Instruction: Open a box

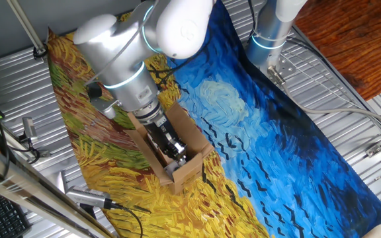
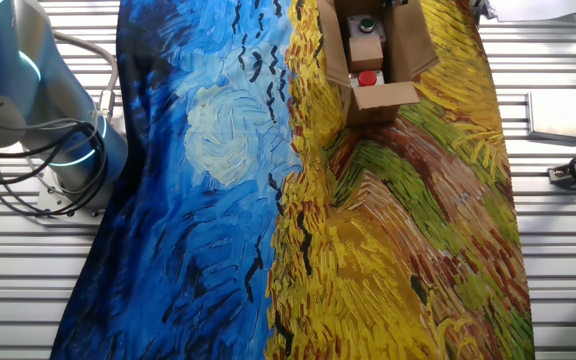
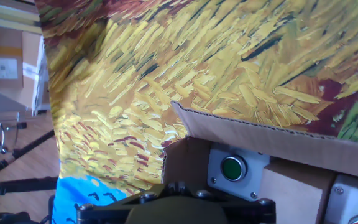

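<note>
We are looking at a table draped in a painted cloth, swirling blue on one half and yellow, green and brown on the other. The silver arm is leaning in from the cloth's blue side and reaching down at a slant, its wrist pointing into the box.

The box is sitting on the yellow part of the cloth, close to where the blue begins; in the other fixed view it is lying at the top edge of the picture. Its flaps are standing open and splaying outward. In the hand view one long flap is running across the frame with the yellow cloth behind it.

Inside the box we are seeing a small pale unit with a green round button and, in the other fixed view, a red button next to it.

The gripper is hanging above the box near its end wall. We cannot tell whether its fingers are spread or pressed together: they are dark against the contents in one fixed view, cut off in the other, and only the hand's dark housing is showing at the bottom of the hand view.
</note>
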You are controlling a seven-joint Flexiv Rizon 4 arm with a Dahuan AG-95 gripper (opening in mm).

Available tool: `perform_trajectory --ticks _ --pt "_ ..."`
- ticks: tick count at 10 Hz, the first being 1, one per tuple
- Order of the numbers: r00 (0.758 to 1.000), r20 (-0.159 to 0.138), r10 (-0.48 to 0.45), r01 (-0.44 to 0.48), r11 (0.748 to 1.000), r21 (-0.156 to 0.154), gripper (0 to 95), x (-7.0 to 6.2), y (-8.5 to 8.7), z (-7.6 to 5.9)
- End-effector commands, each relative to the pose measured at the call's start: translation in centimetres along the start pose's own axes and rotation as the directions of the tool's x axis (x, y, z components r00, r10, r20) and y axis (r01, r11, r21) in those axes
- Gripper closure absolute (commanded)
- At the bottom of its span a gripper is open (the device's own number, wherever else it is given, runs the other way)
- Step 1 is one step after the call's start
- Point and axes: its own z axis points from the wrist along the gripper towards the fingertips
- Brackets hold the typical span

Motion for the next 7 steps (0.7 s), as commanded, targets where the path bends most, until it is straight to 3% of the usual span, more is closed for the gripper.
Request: perform_trajectory --ticks 1,3,5,7 --pt "0.999 0.032 0.02 -0.02 1.0 -0.017 95.0 -0.4 0.6 1.5" --pt "0.999 0.038 0.031 -0.031 0.999 -0.011 95.0 -0.9 1.3 2.8" --pt "0.999 0.033 0.018 -0.018 1.0 0.015 95.0 -1.2 1.0 3.9" --pt "1.0 0.019 -0.013 0.011 0.997 0.071 95.0 -1.3 0.3 4.9"
